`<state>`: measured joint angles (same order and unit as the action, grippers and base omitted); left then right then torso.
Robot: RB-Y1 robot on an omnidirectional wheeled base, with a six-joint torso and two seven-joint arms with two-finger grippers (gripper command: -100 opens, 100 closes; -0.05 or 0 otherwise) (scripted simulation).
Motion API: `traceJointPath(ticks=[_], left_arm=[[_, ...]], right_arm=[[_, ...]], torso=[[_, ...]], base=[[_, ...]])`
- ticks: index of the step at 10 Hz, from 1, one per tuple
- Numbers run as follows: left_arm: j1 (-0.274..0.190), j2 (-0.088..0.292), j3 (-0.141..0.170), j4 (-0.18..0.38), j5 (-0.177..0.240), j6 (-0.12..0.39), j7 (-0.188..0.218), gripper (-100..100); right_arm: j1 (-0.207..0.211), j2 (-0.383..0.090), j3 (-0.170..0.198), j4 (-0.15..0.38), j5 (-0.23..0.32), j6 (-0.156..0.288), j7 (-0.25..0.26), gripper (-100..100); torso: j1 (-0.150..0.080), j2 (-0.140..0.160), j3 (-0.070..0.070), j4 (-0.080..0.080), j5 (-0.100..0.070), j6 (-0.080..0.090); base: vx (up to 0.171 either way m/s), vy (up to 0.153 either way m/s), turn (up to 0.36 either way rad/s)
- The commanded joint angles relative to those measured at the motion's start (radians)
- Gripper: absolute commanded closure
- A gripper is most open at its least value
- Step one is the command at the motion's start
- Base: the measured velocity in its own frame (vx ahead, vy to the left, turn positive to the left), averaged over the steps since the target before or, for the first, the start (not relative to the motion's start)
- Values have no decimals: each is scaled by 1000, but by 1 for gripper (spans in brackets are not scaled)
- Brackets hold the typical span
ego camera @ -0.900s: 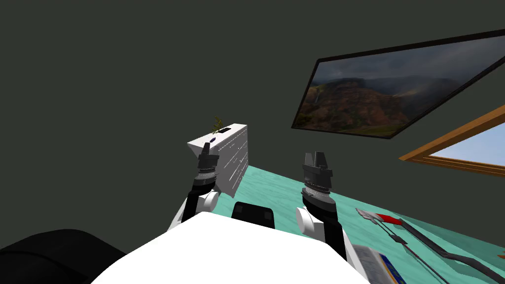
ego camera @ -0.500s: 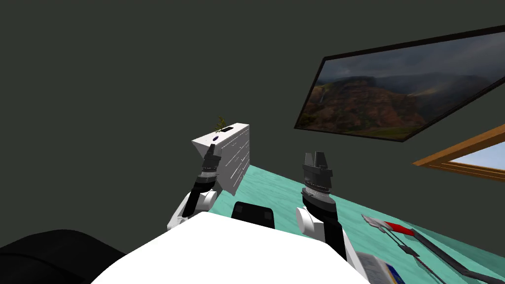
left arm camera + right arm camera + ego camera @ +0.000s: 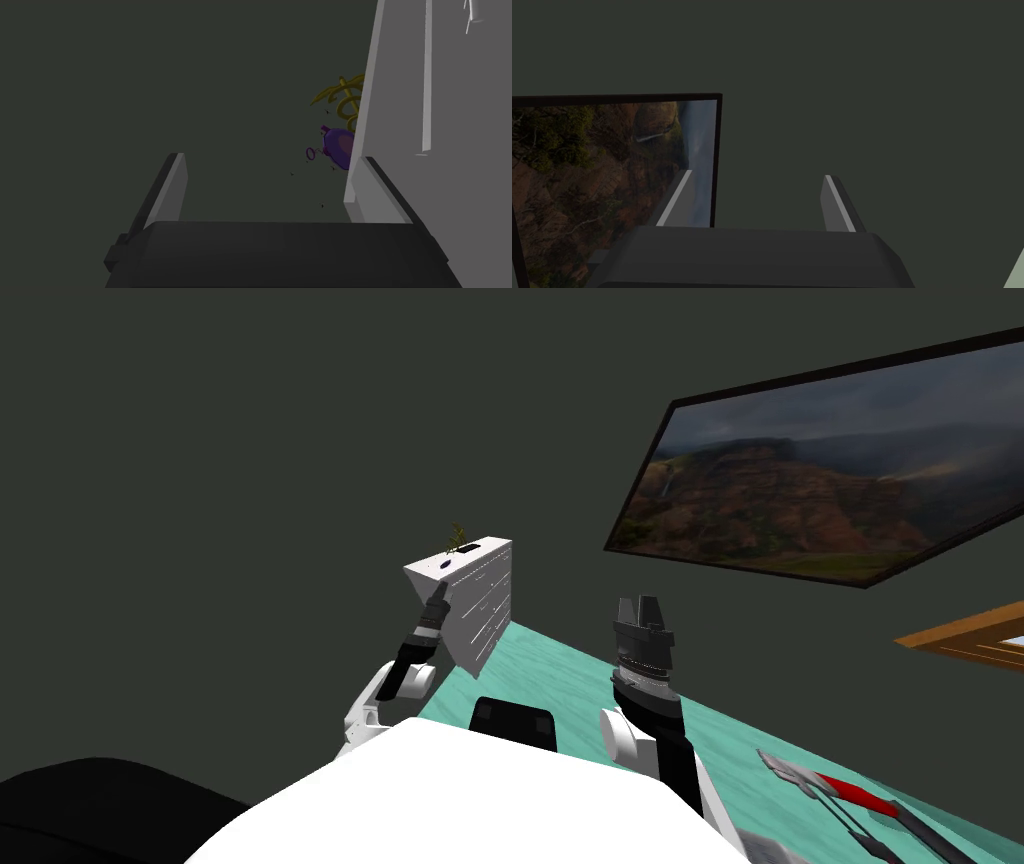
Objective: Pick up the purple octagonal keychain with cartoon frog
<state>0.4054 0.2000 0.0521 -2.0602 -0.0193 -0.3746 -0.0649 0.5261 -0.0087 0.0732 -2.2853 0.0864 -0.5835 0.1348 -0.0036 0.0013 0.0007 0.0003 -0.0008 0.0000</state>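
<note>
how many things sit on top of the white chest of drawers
3 on the white chest of drawers: a small purple keychain at the end nearest the open left tool; a flat black object further along; a yellow winged staff with coils beside that. Others may be hidden.

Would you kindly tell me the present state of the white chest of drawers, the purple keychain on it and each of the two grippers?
White chest of drawers: all drawers shut.
Purple keychain with a small ring: lying on the chest's top, not gripped.
Left gripper: open, empty, short of the keychain.
Right gripper: open, empty, held up apart from the chest.
</note>
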Motion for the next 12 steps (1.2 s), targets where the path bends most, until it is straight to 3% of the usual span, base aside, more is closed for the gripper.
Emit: traceJointPath(ticks=[1, 2, 3, 4, 5, 6, 7, 8, 9, 10, 11, 12], left_arm=[[-15, 17, 9, 35, -2, 15, 1, -100], [-52, 50, 26, 65, -8, 56, 4, -100], [-52, 50, 26, 82, -8, 56, 4, -100], [-92, 85, 44, 119, -13, 98, 9, -100], [-92, 85, 44, 132, -13, 98, 9, -100], [-136, 120, 62, 164, -18, 144, 15, -100], [-136, 120, 62, 184, -18, 144, 15, -100], [-176, 156, 81, 216, -22, 185, 23, -100], [-184, 156, 81, 239, -22, 191, 23, -100], [-225, 192, 99, 276, -26, 229, 32, -100], [-234, 192, 99, 296, -26, 240, 32, -100], [-271, 230, 118, 334, -29, 272, 42, -100]], right_arm=[[0, 0, 0, 0, 0, 0, 0, 0], [0, 0, 0, 0, 0, 0, 0, 0], [0, 0, 0, 0, 0, 0, 0, 0], [0, 0, 0, 0, 0, 0, 0, 0], [0, 0, 0, 0, 0, 0, 0, 0], [0, 0, 0, 0, 0, 0, 0, 0], [0, 0, 0, 0, 0, 0, 0, 0], [0, 0, 0, 0, 0, 0, 0, 0], [0, 0, 0, 0, 0, 0, 0, 0], [0, 0, 0, 0, 0, 0, 0, 0], [0, 0, 0, 0, 0, 0, 0, 0], [0, 0, 0, 0, 0, 0, 0, 0]], torso=[[0, 0, 0, 0, 0, 0], [1, 0, 0, 0, 0, 0], [1, -1, -1, 0, 0, 0], [1, -1, -1, 0, 0, 0], [1, -2, -1, 0, 0, 0], [1, -2, -1, 0, 0, 0], [0, -2, -1, 0, 0, 0], [0, -2, -1, 0, 0, 0], [0, -2, -1, 0, 0, 0], [0, -1, -1, 0, 0, 0], [-1, -1, -1, 0, 0, 0], [-1, -1, -1, 0, 0, 0]], base=[[-23, -44, 75], [-12, -45, 177], [-5, -38, 57], [-4, -42, 81], [-4, -42, 87], [-11, -67, 105], [-8, -52, 93], [-2, -50, 140], [-15, -61, 93], [-16, -80, 149], [-18, -76, 102], [-24, -91, 115]])
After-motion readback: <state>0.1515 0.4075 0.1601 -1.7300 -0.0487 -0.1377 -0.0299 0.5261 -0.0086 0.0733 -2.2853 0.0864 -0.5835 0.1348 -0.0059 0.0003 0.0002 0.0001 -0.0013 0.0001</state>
